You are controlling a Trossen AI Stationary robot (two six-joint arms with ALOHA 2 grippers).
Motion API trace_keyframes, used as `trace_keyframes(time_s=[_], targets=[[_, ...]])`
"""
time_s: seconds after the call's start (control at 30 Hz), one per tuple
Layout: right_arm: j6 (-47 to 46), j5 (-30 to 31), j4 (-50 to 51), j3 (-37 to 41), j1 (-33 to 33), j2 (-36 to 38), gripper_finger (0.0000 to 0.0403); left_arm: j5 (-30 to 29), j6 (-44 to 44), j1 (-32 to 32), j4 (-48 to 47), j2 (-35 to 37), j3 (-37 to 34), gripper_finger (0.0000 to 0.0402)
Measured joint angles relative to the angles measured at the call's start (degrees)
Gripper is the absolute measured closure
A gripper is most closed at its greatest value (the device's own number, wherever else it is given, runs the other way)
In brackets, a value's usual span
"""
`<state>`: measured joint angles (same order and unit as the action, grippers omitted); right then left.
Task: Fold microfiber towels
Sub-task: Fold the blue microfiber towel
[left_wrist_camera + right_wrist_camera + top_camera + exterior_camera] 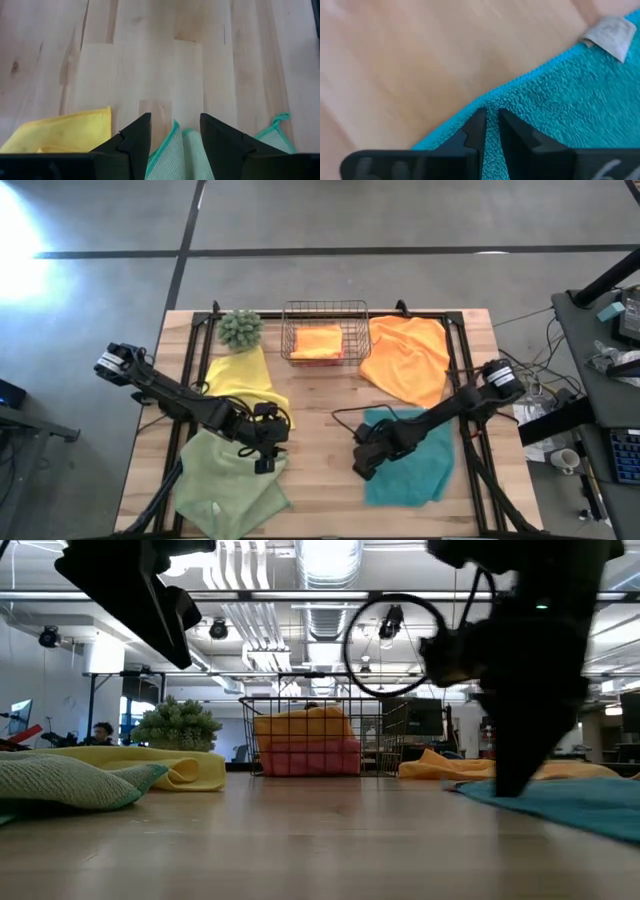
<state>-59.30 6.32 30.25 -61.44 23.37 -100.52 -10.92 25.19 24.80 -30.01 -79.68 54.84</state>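
The teal towel [415,470] lies flat at the near right of the table. My right gripper [362,462] is down on its left edge, shut on the cloth [570,95]. The pale sage green towel [225,480] lies rumpled at the near left. My left gripper [266,448] hangs open over its far right corner [187,155] and touches nothing; in the low view it is raised well above the table [130,590]. The yellow towel [245,375] lies spread beyond the sage one. An orange towel [405,358] lies spread at the far right. My right gripper pinches the teal towel's left edge [492,107] between its two fingers, which leave only a narrow gap filled with cloth. The fingers come from above, slanting down from the table's right side [515,780]. The towel still lies flat on the table.
A copper wire basket [325,308] at the far middle holds a folded orange towel [318,340] on a pink one [305,755]. A spiky green ball plant [241,328] stands left of it. A black cable [345,415] loops over bare wood between the arms.
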Motion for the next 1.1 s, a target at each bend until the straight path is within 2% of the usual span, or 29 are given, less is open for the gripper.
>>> trace_keyframes(time_s=[0.17,0.33,0.47,0.6,0.83,1.1], targets=[[5.0,0.3,-7.7,-5.7,-2.2,-5.4,0.0355,-0.8,-0.3,0.0,0.1,0.0,0.0,0.0249],[10.4,-0.3,-7.9,-14.2,-3.3,-9.6,0.0355,-3.0,-0.5,0.0,0.7,0.0,-0.1,0.0249],[15.7,0.0,-8.0,-19.6,-2.7,-7.6,0.0355,-3.9,-0.6,0.0,4.8,-0.1,-0.7,0.0249],[16.3,5.3,-4.1,-21.7,-0.6,-4.5,0.0355,-4.6,-2.3,0.0,9.6,-0.1,-1.0,0.0249],[8.3,12.4,6.6,-22.8,5.0,2.3,0.0355,-7.5,-10.7,-0.1,25.3,-2.7,-1.6,0.0249],[-6.3,22.1,24.8,-22.6,11.0,9.1,0.0355,-7.5,-15.8,-0.4,39.3,-13.8,0.9,0.0249]])
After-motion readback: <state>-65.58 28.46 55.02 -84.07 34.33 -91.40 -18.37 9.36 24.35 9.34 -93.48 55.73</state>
